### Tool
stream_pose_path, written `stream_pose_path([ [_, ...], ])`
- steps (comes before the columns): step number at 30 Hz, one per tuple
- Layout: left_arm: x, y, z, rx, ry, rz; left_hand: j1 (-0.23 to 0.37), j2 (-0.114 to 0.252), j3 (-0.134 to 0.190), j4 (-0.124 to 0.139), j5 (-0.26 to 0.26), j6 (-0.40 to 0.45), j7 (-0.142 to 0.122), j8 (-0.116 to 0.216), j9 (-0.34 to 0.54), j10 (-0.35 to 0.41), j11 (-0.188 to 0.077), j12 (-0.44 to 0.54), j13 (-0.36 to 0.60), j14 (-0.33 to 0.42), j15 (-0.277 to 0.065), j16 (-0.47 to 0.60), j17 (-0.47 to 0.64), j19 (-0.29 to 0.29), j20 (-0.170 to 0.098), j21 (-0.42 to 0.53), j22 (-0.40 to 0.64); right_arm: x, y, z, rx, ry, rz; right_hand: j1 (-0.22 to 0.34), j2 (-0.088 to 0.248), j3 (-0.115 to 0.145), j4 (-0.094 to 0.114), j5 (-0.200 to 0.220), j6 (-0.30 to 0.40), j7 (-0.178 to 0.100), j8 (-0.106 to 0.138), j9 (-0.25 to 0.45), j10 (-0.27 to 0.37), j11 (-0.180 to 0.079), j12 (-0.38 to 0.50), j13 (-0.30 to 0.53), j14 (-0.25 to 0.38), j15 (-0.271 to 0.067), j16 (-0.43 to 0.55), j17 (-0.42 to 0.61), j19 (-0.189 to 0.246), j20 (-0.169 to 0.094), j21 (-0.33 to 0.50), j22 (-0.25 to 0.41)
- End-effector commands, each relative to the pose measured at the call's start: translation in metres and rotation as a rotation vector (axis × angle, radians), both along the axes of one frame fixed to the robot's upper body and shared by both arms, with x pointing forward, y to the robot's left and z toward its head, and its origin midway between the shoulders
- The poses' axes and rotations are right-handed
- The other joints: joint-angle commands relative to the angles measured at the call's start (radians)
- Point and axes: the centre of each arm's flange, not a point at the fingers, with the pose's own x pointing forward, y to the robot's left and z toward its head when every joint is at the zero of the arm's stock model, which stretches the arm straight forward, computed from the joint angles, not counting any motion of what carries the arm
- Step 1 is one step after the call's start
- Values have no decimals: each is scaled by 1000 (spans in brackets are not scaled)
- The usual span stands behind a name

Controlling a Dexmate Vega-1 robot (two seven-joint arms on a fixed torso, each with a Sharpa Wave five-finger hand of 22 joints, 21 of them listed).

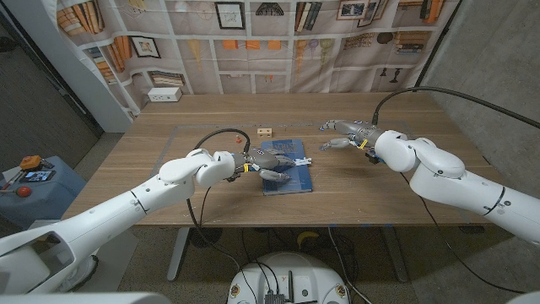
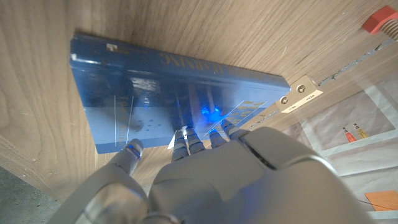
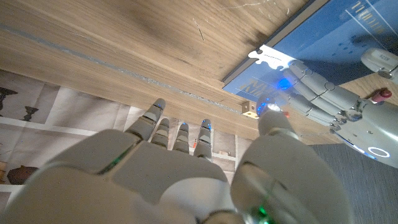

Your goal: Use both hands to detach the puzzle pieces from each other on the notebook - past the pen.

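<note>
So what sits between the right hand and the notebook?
In the head view, only bare table separates the right hand from the notebook; a white puzzle piece lies at the notebook's right edge.

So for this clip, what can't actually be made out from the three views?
- Puzzle pieces: joined or apart.
- Small wooden block: what it is, too small.
- Pen: none identifiable.

Glossy blue notebook (image 2: pixel 180 93) cover mirrors light; the bench (image 1: pixel 186 127) is matt grained wood; smooth plastic left robot hand (image 2: pixel 211 180).
</note>
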Motion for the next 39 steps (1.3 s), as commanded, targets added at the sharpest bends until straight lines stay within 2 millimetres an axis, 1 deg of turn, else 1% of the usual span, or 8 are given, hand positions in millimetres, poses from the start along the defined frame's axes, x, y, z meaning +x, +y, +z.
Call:
stream_pose_path([
  [1, 0, -2, -1, 2, 0, 1, 8, 89, 5, -5, 5, 6, -4, 2, 3, 1, 4, 2, 3, -79, -96, 0, -1, -180, -90, 2, 3, -5, 20, -2, -114, -2, -80, 12, -4, 7, 2, 8, 2, -2, 7, 3, -8, 2, 0, 5, 5, 11, 8, 4, 5, 8, 9, 2],
  [4, 0, -3, -1, -1, -1, 1, 8, 89, 6, -6, 5, 7, -3, 2, 3, 5, 6, 3, 3, -77, -96, 0, -1, -180, -89, 2, 3, -4, 26, -3, -148, 6, -105, 18, -9, 7, 3, 10, 3, -2, 9, 4, -8, 4, 2, 6, 7, 12, 10, 4, 10, 10, 11, 2],
  [7, 0, -1, -1, -7, -2, 0, 8, 89, 6, -6, 5, 8, -2, 2, 3, 5, 5, 3, 3, -76, -96, 0, -1, -180, -89, 2, 3, -4, 28, -4, -156, 8, -112, 23, -14, 7, 4, 11, 0, -2, 10, 6, -15, 9, 0, 6, 8, 17, 11, 4, 11, 10, 11, 2],
  [11, 0, -1, -1, -4, -2, 0, 9, 89, 8, -8, 5, 10, -2, 3, 3, 8, 8, 3, 3, -74, -96, 0, -1, -177, -88, 3, 3, -3, 33, -5, -180, 4, -121, 26, -20, 5, 5, 12, 3, -4, 13, 8, -18, 10, 1, 6, 9, 21, 13, 4, 12, 13, 11, 2],
  [19, -1, 0, -2, -5, -1, 3, 10, 90, 10, -10, 5, 13, -1, 3, 3, 8, 7, 2, 3, -71, -98, 0, -1, -173, -87, 4, 3, 0, 41, -4, -234, -2, -123, 41, -30, 6, 5, 12, -14, -13, 12, 12, -31, 14, -1, 7, 8, 24, 14, 5, 15, 15, 12, 2],
  [26, 0, 0, -1, -5, 5, 6, 11, 90, 12, -11, 5, 15, -2, 3, 3, 11, 6, 3, 3, -67, -100, 0, -1, -170, -87, 4, 3, 3, 49, -9, -303, -15, -124, 58, -36, 8, 5, 9, -23, -23, 14, 17, -40, 19, -1, 8, 8, 25, 15, 5, 19, 18, 12, 2],
  [35, 2, -2, -1, -4, 8, 5, 12, 90, 14, -13, 4, 21, -1, 4, 3, 16, 5, 4, 3, -63, -100, 1, -2, -169, -86, 4, 3, 5, 53, -14, -354, -30, -119, 79, -44, 10, 5, 2, -10, -28, 27, 23, -39, 17, 4, 9, 17, 23, 20, 6, 27, 18, 14, 2],
  [39, 3, -2, -1, -1, 8, 5, 13, 90, 15, -14, 4, 22, -1, 4, 3, 17, 7, 4, 3, -62, -99, 0, -2, -169, -85, 4, 3, 7, 54, -16, -365, -32, -122, 93, -49, 11, 6, -3, 7, -36, 40, 28, -35, 13, 7, 10, 21, 20, 23, 7, 35, 14, 16, 2],
])
